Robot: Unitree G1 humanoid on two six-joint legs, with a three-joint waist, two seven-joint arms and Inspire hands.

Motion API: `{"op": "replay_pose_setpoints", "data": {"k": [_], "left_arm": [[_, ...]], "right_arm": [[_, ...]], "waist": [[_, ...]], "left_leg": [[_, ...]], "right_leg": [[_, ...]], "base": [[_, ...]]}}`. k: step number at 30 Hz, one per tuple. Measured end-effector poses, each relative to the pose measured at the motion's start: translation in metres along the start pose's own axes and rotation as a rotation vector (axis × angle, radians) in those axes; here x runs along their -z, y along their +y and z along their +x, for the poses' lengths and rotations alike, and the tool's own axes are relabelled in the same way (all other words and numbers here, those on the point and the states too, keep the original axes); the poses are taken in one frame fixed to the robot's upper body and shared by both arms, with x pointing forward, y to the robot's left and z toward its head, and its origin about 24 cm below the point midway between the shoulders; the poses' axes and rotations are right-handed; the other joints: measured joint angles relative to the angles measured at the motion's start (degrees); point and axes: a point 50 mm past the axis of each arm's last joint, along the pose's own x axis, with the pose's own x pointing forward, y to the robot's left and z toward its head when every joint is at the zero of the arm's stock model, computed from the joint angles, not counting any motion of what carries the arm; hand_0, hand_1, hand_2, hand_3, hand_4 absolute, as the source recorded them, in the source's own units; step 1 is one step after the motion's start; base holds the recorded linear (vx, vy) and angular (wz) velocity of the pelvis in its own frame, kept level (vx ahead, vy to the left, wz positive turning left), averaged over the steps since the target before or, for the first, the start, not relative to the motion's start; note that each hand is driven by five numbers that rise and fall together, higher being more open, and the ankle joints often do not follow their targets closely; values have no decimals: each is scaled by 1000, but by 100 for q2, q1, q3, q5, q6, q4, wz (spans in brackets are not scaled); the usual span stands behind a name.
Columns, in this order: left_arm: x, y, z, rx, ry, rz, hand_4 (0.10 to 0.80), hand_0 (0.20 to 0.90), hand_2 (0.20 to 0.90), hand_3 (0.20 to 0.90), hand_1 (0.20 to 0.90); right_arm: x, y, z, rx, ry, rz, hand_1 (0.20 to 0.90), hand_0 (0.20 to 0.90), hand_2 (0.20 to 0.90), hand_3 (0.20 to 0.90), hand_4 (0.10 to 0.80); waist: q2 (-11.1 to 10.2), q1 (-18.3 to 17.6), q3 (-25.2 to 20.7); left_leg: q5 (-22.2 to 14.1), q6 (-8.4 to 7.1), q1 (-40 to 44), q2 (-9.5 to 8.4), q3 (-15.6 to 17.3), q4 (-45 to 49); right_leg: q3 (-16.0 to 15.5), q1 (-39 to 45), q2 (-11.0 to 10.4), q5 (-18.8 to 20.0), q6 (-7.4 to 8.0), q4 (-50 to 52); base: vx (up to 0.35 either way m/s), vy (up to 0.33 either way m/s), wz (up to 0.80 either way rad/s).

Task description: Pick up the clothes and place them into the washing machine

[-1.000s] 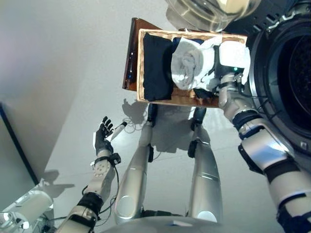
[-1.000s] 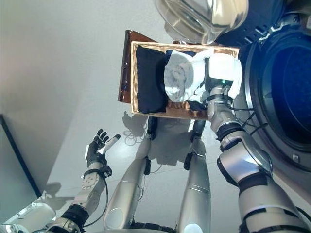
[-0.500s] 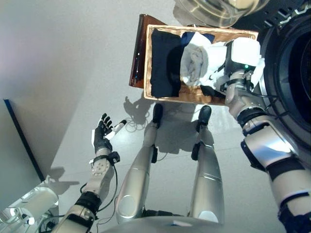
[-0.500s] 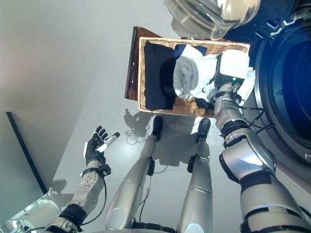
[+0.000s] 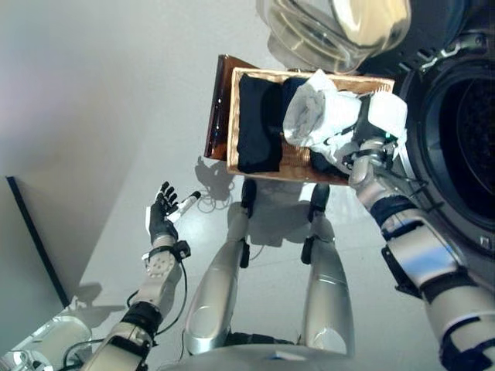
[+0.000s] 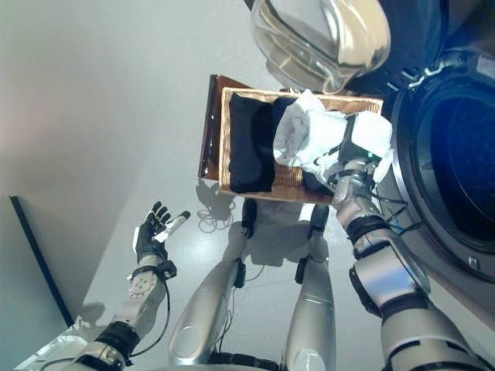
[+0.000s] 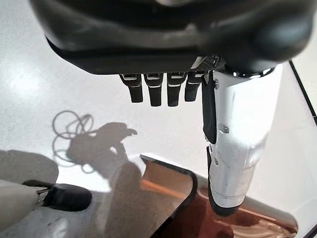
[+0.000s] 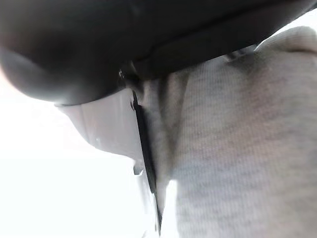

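A wicker basket (image 5: 232, 124) stands on the floor in front of me, with dark clothes (image 5: 259, 124) folded in its left half. My right hand (image 5: 338, 153) is shut on a bunched pale grey garment (image 5: 317, 116), which it holds raised over the basket's right half. In the right wrist view the grey cloth (image 8: 237, 148) presses against the thumb's white cover (image 8: 109, 129). The washing machine's dark drum opening (image 5: 464, 131) is just right of that hand. My left hand (image 5: 162, 218) hangs low on the left, open and holding nothing, its fingers (image 7: 156, 91) straight.
The washer's round glass door (image 5: 332, 31) stands swung open above the basket's far edge. A brown wooden stand (image 5: 216, 108) sticks out at the basket's left side. A dark panel edge (image 5: 31, 247) runs along the far left.
My right hand has lifted the pale garment up out of the basket, and the bunch now hangs higher. The camera shifted slightly. The left hand has also moved.
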Motion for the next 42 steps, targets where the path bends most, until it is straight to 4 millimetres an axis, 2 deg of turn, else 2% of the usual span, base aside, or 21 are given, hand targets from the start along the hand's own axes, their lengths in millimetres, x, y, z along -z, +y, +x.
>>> {"op": "replay_pose_setpoints", "data": {"k": [4, 8, 11, 15, 18, 21, 25, 30, 36, 42], "left_arm": [[7, 9, -4, -33, 22, -2, 800, 900, 900, 900, 900], [16, 16, -10, -59, 54, -8, 800, 900, 900, 900, 900], [28, 17, -15, -73, 104, -1, 800, 900, 900, 900, 900], [36, 19, -20, -76, 142, 16, 800, 900, 900, 900, 900], [39, 20, -22, -73, 154, 27, 800, 900, 900, 900, 900], [41, 20, -23, -73, 165, 28, 800, 900, 900, 900, 900], [43, 17, -24, -69, 174, 23, 800, 900, 900, 900, 900], [46, 17, -26, -59, 191, 16, 800, 900, 900, 900, 900], [53, 13, -30, -34, 227, 4, 800, 900, 900, 900, 900], [57, 11, -32, -9, 243, -4, 800, 900, 900, 900, 900]], "right_arm": [[-2, 12, -21, -15, 69, 244, 200, 200, 200, 200, 300], [5, 23, -44, -29, 206, 540, 200, 200, 200, 200, 300], [19, 31, -64, -56, 298, 634, 200, 200, 200, 200, 300], [24, 36, -82, -81, 343, 740, 200, 200, 200, 200, 300], [20, 34, -87, -102, 322, 805, 200, 200, 200, 200, 300], [12, 33, -95, -126, 308, 953, 200, 200, 200, 200, 300], [3, 38, -102, -133, 382, 1221, 200, 200, 200, 200, 300], [9, 42, -104, -123, 500, 1398, 200, 200, 200, 200, 300], [25, 42, -104, -47, 611, 1596, 200, 200, 200, 200, 300], [34, 45, -104, 6, 678, 1667, 200, 200, 200, 200, 300]], "waist": [[-5, -256, 15], [-6, -412, 13], [-6, -439, 11], [-2, -499, 6], [1, -548, 3], [6, -561, 0], [29, -585, -16], [123, -582, -77], [377, -595, -252], [490, -682, -328]], "left_leg": [[-102, -30, 336, 7, 21, -3], [-136, -25, 493, 30, 89, -4], [-174, -26, 612, 40, 97, -6], [-201, -30, 677, 61, 94, -5], [-222, -31, 697, 70, 133, -4], [-253, -29, 738, 75, 183, -4], [-271, -26, 758, 74, 247, -4], [-292, -8, 765, 68, 363, -5], [-316, -1, 757, 63, 476, -6], [-322, 4, 746, 54, 565, -6]], "right_leg": [[-3, 384, 3, -38, 56, -122], [15, 535, 12, -37, 63, -189], [-3, 665, 14, -21, 73, -238], [-40, 800, 27, 7, 75, -346], [-38, 821, 37, 19, 64, -375], [-14, 835, 42, 36, 35, -378], [76, 819, 47, 36, 35, -376], [136, 793, 34, 33, 47, -373], [234, 713, 39, 24, 64, -350], [338, 600, 41, 19, 70, -265]], "base": [[63, -15, -6], [64, -31, -9], [69, -30, -6], [55, -19, 2], [41, -16, -3], [25, -13, -8], [23, 2, -8], [11, 0, -6], [14, -8, -7], [4, -15, -9]]}}
